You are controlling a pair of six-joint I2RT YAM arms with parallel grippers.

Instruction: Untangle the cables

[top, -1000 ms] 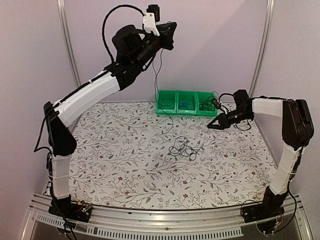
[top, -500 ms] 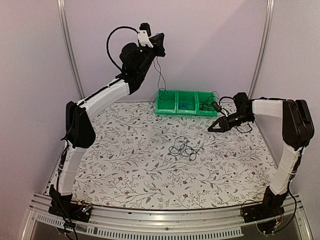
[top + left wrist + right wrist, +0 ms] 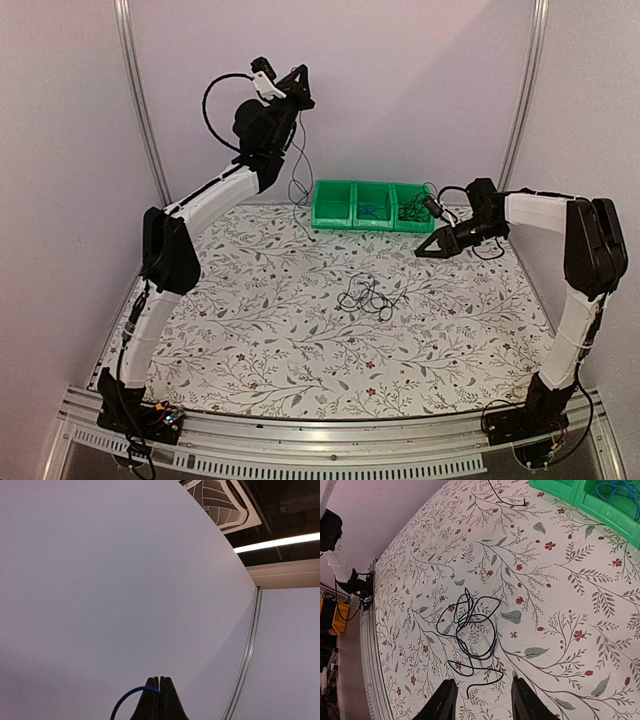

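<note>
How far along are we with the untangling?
Seemingly done: thin cables lie in the middle and right sections of the green three-compartment tray. In hand: the left gripper, raised, is shut on one thin cable hanging to the floral-cloth table. Left: the tangle of black and blue cables lying there; the right gripper is open, empty.

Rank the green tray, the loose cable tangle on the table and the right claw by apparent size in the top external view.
1. Green tray, widest by far.
2. Cable tangle.
3. Right claw, slightly smaller than the tangle; it is held up nearer the camera, so this gap is unsure.
</note>
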